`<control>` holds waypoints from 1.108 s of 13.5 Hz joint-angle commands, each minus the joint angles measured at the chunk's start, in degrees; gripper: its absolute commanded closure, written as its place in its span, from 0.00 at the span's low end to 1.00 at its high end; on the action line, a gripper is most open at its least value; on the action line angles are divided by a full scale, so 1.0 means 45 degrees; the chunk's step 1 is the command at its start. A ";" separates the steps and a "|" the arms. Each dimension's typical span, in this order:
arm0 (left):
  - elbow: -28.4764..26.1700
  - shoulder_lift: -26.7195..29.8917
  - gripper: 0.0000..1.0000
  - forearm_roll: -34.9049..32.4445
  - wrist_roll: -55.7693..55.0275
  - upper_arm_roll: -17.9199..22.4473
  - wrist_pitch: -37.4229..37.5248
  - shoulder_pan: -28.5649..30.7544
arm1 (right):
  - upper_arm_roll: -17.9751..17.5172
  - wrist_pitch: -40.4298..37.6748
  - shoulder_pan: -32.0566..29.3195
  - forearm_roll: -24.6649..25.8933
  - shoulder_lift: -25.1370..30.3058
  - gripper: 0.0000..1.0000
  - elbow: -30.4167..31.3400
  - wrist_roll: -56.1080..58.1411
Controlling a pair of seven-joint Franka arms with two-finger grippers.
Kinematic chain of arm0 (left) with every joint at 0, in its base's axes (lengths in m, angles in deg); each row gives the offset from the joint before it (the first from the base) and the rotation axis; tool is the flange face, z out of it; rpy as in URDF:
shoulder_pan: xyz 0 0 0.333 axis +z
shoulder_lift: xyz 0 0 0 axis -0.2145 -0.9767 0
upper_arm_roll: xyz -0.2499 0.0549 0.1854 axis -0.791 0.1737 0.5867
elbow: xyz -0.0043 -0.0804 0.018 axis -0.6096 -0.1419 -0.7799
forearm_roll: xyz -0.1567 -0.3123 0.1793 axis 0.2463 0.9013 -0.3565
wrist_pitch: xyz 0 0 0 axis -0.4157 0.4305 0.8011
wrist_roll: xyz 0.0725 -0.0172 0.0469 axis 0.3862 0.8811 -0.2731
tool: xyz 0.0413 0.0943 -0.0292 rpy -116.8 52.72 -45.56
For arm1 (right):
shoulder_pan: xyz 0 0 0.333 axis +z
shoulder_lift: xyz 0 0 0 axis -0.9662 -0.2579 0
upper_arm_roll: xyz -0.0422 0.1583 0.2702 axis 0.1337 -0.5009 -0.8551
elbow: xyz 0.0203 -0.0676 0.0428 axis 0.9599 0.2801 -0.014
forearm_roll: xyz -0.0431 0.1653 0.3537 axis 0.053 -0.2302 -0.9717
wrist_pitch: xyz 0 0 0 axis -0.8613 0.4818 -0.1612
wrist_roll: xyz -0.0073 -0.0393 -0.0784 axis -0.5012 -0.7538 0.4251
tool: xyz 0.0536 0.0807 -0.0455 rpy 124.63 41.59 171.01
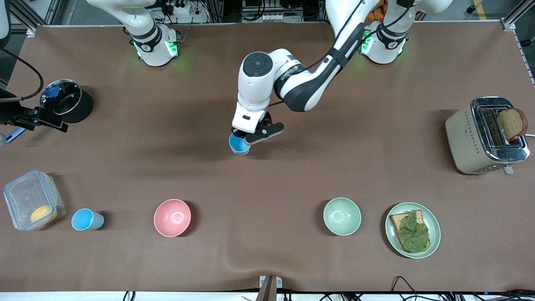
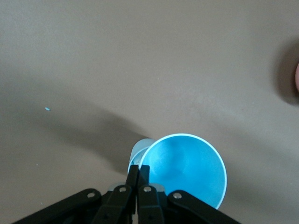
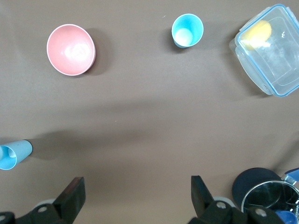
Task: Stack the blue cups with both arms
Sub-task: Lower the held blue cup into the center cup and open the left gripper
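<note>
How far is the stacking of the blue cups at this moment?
Nothing is stacked yet. In hand: the left claw is shut on the rim of one blue cup at mid-table. Left to do: the second blue cup stands under the held one, and a third stands alone beside the plastic container; the right claw hangs open, waiting.

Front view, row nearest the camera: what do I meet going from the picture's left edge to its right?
Clear container → blue cup → pink bowl → green bowl → plate holding toast with lettuce.
</note>
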 commanded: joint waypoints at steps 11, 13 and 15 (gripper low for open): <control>-0.0210 -0.0166 0.33 -0.0939 -0.1020 0.0175 0.0116 -0.0558 | -0.0245 -0.0637 0.0095 0.0208 0.0131 0.00 -0.0202 0.0040; -0.0210 -0.0031 0.00 -0.1268 -0.1018 0.0234 0.0135 -0.0499 | -0.0226 -0.0638 0.0172 0.0227 0.0092 0.00 -0.0202 0.0021; -0.0190 0.0552 0.00 -0.1971 -0.0980 0.0311 0.0698 -0.0247 | -0.0187 -0.0638 0.0426 0.0305 0.0072 0.00 -0.0182 -0.0038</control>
